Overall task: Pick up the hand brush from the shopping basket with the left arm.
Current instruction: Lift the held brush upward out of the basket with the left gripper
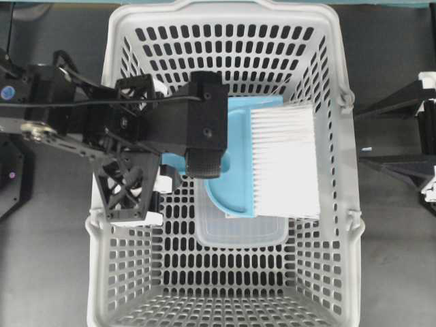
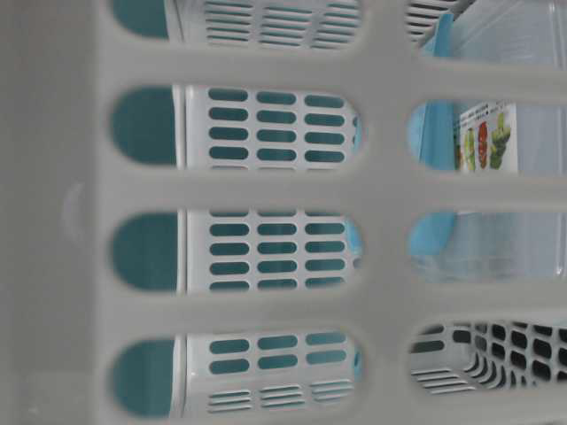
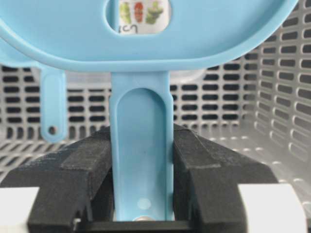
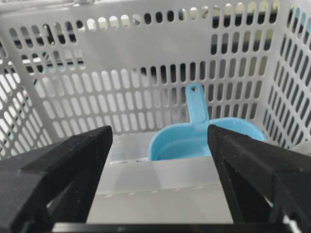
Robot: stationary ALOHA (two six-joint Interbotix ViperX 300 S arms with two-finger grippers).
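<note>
The hand brush (image 1: 283,160) has a wide white fan of bristles pointing right and a light blue body. It hangs over the inside of the light grey shopping basket (image 1: 338,177). My left gripper (image 1: 197,153) reaches in over the basket's left wall. In the left wrist view the left gripper (image 3: 142,141) is shut on the brush's broad recessed handle (image 3: 141,160), both fingers (image 3: 199,155) pressed against its sides. My right gripper (image 4: 160,141) stands wide open outside the basket's right wall, nothing between its fingers.
A light blue dustpan scoop (image 4: 204,141) with a thin handle ending in a hole (image 3: 52,109) sits lower in the basket. A clear plastic tray (image 1: 238,235) lies under the brush. The table-level view looks through the basket's slotted wall (image 2: 266,190).
</note>
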